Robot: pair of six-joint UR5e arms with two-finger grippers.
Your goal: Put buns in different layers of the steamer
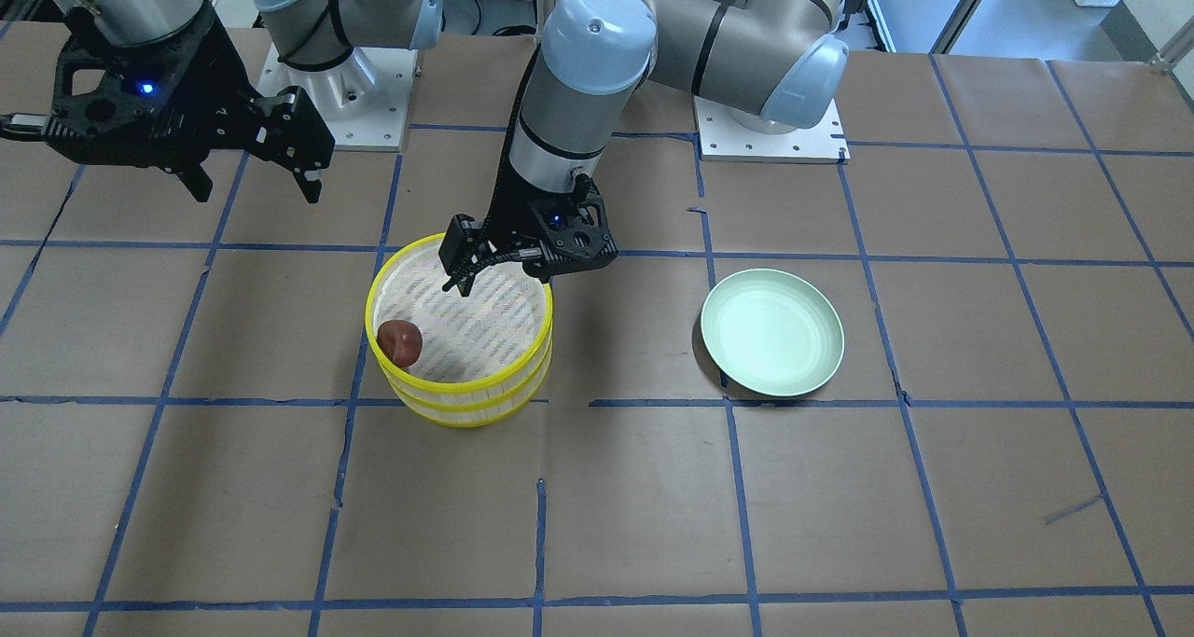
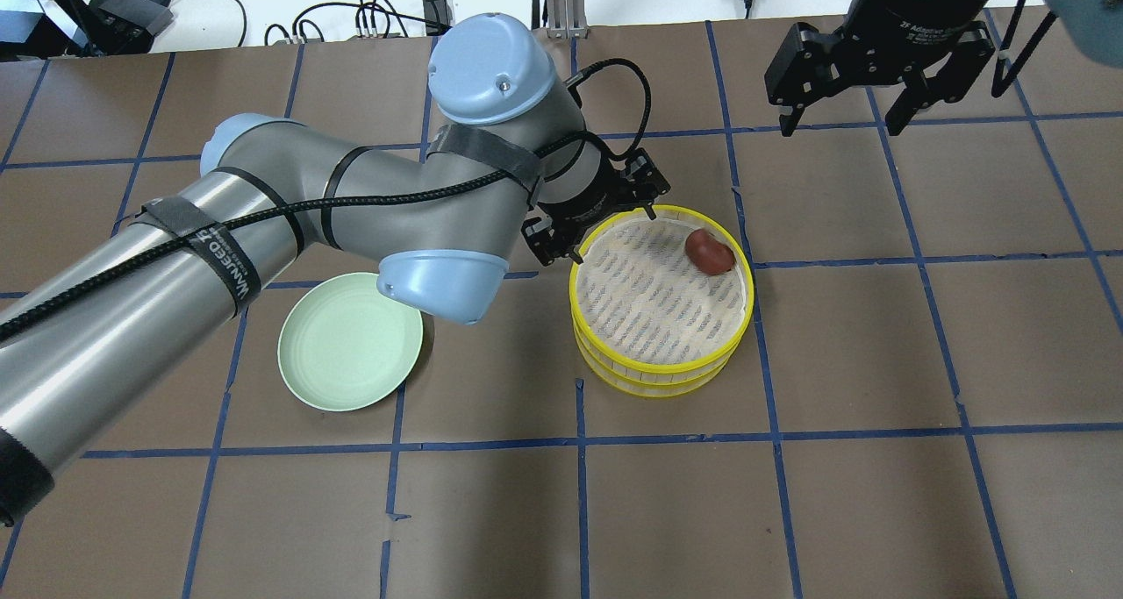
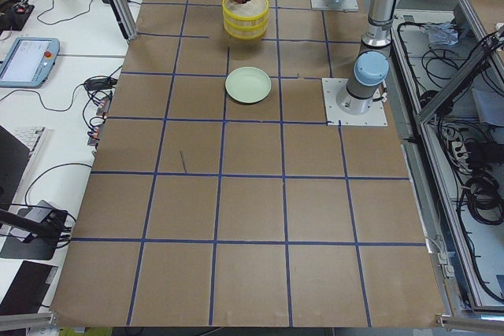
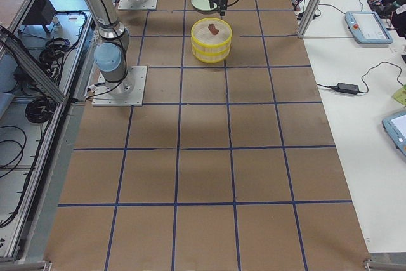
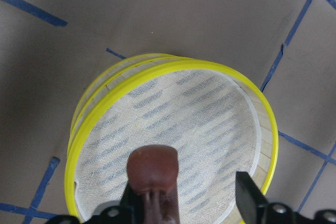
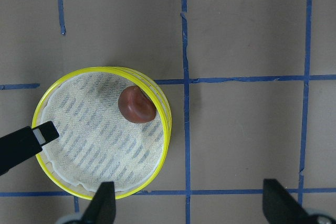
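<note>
The steamer [image 2: 748, 294] stands in two stacked tiers with yellow rims and a striped liner; it also shows in the front view [image 1: 544, 331]. The dark reddish-brown bun [image 2: 710, 251] lies on the top tier's liner against the rim, as the front view [image 1: 399, 341] and the right wrist view [image 6: 136, 105] show. My left gripper [image 2: 605, 224] is open over the opposite, robot-side rim and holds nothing. In the left wrist view the bun [image 5: 153, 165] sits close to one finger. My right gripper [image 2: 840, 125] is open and empty, high beyond the steamer. The white bun is out of view.
An empty pale green plate [image 2: 350, 342] lies on the table under my left arm, to the left of the steamer. Brown paper with blue tape lines covers the table. The arm bases [image 1: 770, 133] stand at the robot's edge.
</note>
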